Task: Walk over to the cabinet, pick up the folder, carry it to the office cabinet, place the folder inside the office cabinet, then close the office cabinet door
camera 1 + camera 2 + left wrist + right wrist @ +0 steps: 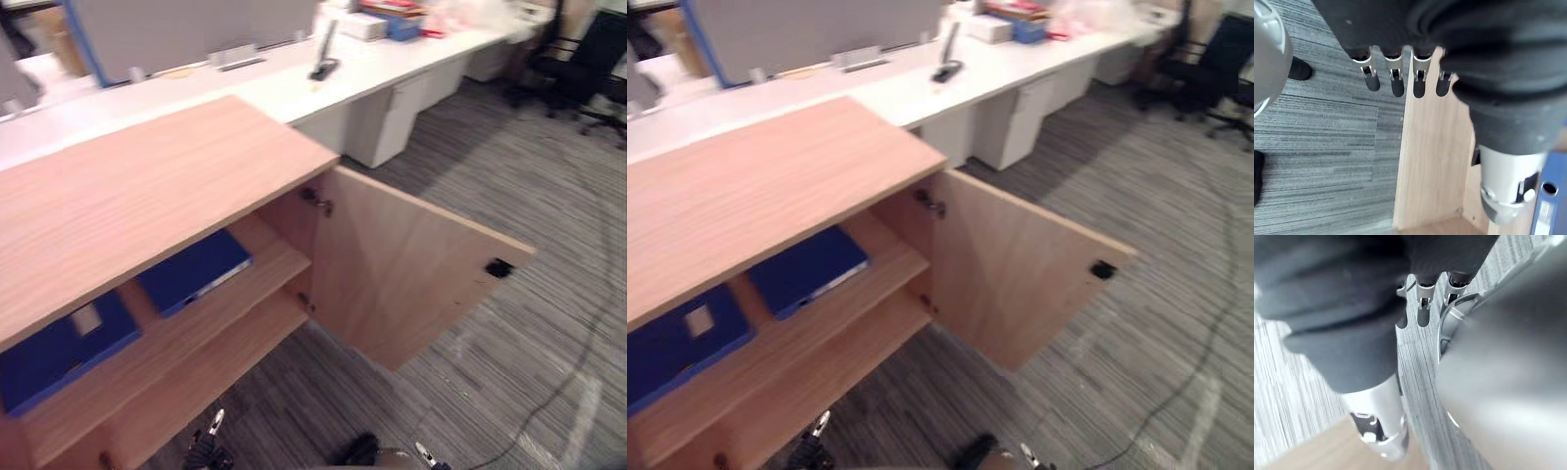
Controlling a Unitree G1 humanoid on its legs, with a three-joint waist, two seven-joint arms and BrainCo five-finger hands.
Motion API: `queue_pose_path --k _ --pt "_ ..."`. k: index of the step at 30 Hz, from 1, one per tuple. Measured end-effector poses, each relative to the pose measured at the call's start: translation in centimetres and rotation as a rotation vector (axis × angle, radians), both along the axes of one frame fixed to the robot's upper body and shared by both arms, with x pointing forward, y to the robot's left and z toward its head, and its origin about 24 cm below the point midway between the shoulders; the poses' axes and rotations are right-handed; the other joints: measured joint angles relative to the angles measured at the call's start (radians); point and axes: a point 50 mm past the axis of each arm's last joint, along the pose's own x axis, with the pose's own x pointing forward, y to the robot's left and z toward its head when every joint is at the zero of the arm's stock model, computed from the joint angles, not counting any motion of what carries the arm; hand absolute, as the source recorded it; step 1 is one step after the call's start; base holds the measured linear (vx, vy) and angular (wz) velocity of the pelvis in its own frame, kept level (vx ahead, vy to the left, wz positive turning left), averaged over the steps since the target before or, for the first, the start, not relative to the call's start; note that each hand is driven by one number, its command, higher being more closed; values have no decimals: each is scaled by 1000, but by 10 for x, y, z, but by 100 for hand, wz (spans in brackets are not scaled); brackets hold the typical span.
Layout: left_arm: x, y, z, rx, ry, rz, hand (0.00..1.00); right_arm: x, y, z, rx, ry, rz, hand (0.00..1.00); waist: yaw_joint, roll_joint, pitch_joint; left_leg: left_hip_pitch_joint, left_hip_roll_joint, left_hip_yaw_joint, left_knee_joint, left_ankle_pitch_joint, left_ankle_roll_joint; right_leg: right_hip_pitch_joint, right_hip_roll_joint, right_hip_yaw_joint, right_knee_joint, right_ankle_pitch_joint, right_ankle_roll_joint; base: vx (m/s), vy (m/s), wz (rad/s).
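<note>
Grey striped carpet [549, 196] spreads under me, and a long white desk [294, 83] runs behind. Before me stands the light wooden office cabinet [147, 196], its flat wooden door [402, 274] swung wide open. On its upper shelf [230, 311] a flat blue folder [196, 269] lies just inside the opening, and a second blue folder with a pale label [59, 352] lies to its left. My left hand [1397, 73] hangs by the cabinet, fingers straight, holding nothing. My right hand [1422, 303] hangs over the carpet, fingers relaxed and empty.
</note>
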Motion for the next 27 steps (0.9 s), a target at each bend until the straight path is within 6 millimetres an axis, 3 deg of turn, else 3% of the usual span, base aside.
queue_pose_path --k 2,6,13,15,19,21,24,27 --pt "2 -1 0 -9 -2 -10 0 -5 -1 -1 6 11 -36 0 -6 6 1 20 3 15 -19 -6 -3 -12 18 23 21 -2 20 106 -65 -60" --pt "-8 -5 -5 -26 43 -25 0 -4 -4 -1 7 19 -34 0 -4 19 -25 47 -4 27 -64 29 30 -41 95 101 -39 9 44 56 -42 -63" --pt "-4 -4 -4 -14 42 -69 0 29 -5 4 -22 -18 77 0 -18 16 -23 23 -32 -34 -80 96 30 -46 133 135 -159 76 39 -10 -41 -19" --pt "-1 -5 -3 -5 40 -112 0 50 -13 10 -56 -64 92 0 -21 16 -23 12 -33 -42 -82 96 29 -46 144 134 -193 98 39 -74 -22 2" --pt "-1 -5 -3 9 47 -175 0 100 -53 41 -230 -186 123 0 -25 16 -22 9 -44 -82 -100 96 29 -41 152 135 -233 124 41 -82 12 3" --pt "-6 -3 -3 16 61 -189 0 131 -83 71 -386 -276 139 0 -29 16 -22 3 -52 -89 -103 96 29 -40 152 139 -253 141 44 -98 23 7" --pt "-17 3 -4 33 92 -209 0 166 -112 111 -539 -373 151 0 -32 16 -22 -3 -63 -102 -107 96 29 -40 150 139 -276 161 43 -94 18 3" --pt "-23 7 -5 47 111 -229 0 189 -126 139 -615 -436 145 0 -32 16 -20 -4 -66 -136 -120 95 28 -40 151 139 -284 169 42 -84 2 9"
